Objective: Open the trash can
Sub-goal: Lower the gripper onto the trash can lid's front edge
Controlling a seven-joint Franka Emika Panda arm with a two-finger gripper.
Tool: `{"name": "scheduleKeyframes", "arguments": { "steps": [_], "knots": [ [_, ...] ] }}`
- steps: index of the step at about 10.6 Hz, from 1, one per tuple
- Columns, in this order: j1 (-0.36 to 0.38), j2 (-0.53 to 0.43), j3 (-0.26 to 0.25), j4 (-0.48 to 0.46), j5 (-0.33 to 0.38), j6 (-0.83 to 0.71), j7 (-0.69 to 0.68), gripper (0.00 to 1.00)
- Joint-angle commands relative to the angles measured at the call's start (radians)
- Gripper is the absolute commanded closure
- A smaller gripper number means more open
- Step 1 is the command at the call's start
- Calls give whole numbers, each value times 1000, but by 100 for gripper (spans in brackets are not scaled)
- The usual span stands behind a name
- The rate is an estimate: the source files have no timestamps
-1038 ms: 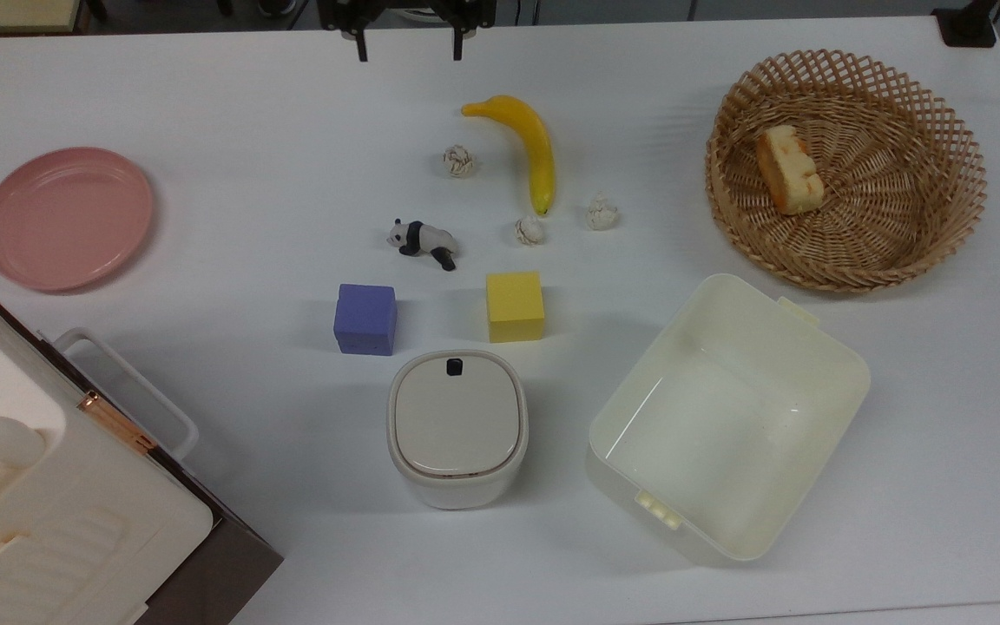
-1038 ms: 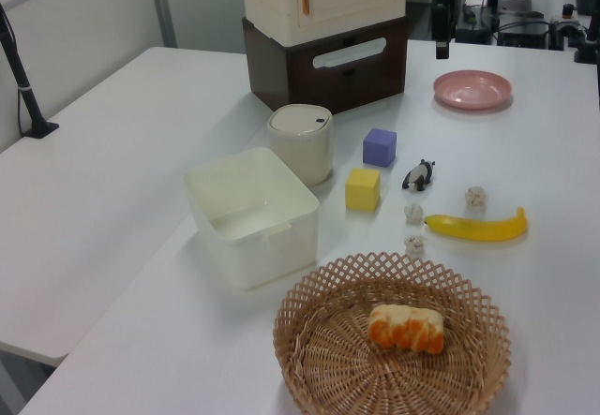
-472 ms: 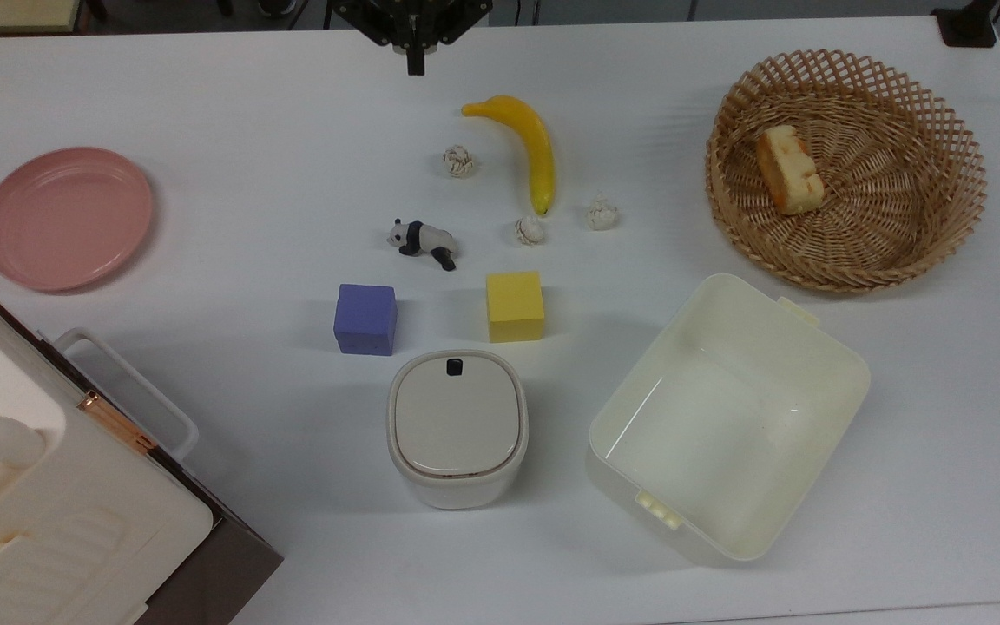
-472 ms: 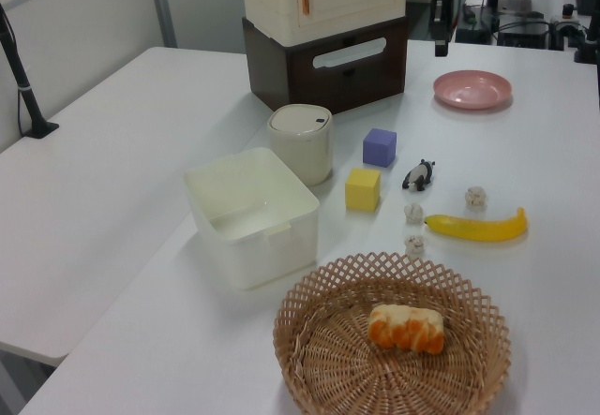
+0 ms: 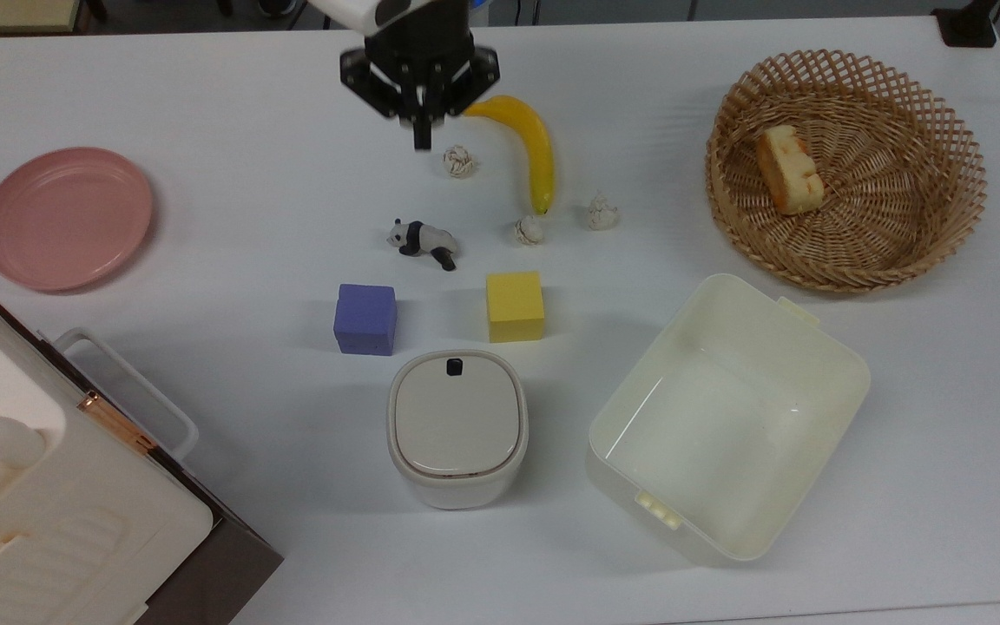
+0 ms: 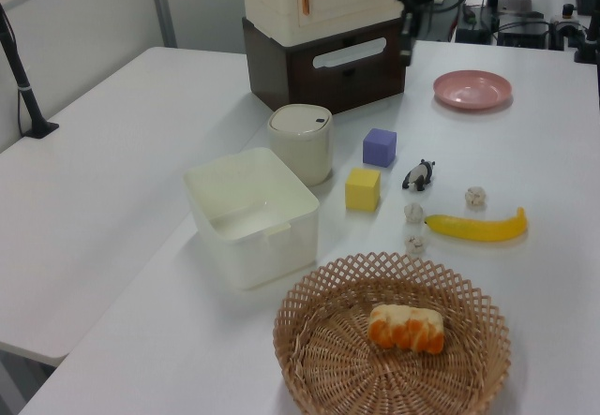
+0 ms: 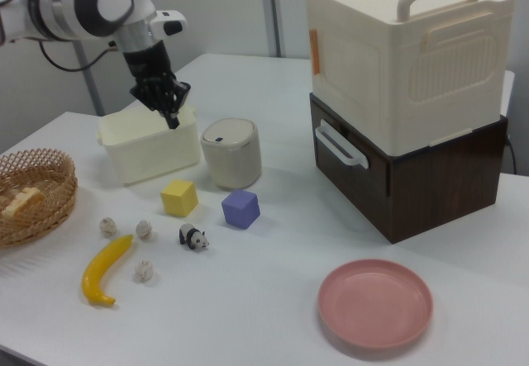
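Top view: trash can point(image 5: 457, 427) upright on the white table point(image 5: 231, 174), lid flat and shut, small black button point(image 5: 455, 367) at the lid edge facing the blocks. Purple block point(image 5: 365, 319) just beyond the can toward the top view's upper left, yellow block point(image 5: 515, 305) just beyond it toward the upper right, neither touching the can. Cream lidless tub point(image 5: 726, 415) beside the can on the top view's right, apart from it. Stacked cream and dark-brown storage box point(image 5: 57, 486) on the top view's left of the can, apart. Panda figurine point(image 5: 422, 238) farther out past the blocks, then three crumpled paper balls point(image 5: 459, 161) and a banana point(image 5: 528, 143). Wicker basket point(image 5: 845, 169) holding a piece of bread point(image 5: 788, 170) well away from the can, at the top view's upper right. Pink plate point(image 5: 66, 217) well away at the top view's left.

Gripper point(image 5: 421, 139) well apart from the can, raised off the table on the far side of the panda and blocks, pointing down, fingers pressed together with nothing between them, next to the banana's tip and one paper ball in the top view. Same closed-up gripper point(image 7: 172, 121) in the right view, seen against the tub, to the right view's left of the can point(image 7: 231, 153).
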Motion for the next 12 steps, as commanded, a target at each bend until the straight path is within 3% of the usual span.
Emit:
{"name": "scheduleKeyframes", "arguments": {
  "steps": [1, 8, 12],
  "knots": [
    [6, 85, -7, -6, 12, 259, 5, 100],
    [6, 287, -7, 8, 64, 725, 11, 100],
    [9, 354, -5, 5, 72, 789, 45, 100]
  ]
}}
